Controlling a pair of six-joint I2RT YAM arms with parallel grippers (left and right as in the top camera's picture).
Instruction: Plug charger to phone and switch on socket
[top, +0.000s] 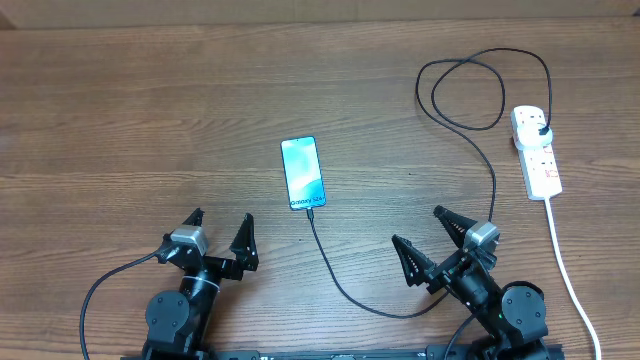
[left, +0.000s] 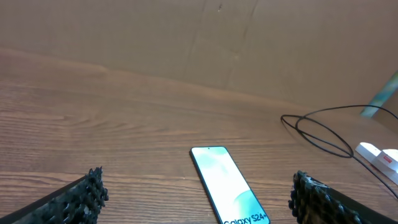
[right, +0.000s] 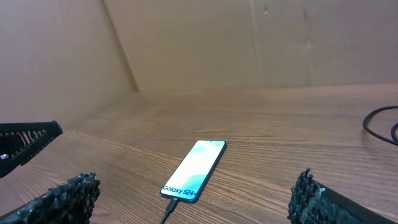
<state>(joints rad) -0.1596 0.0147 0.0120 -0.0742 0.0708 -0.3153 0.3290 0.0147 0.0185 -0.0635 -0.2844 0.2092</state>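
The phone lies flat mid-table, its light-blue screen lit with dark text at the near end. It also shows in the left wrist view and the right wrist view. The black charger cable has its connector in the phone's near end, curves right, loops at the back and ends in a black plug seated in the white socket strip. My left gripper is open and empty, near-left of the phone. My right gripper is open and empty, near-right of it.
The strip's thick white cord runs toward the table's near right edge, beside my right arm. A cardboard wall stands behind the table. The strip's end shows at the right of the left wrist view.
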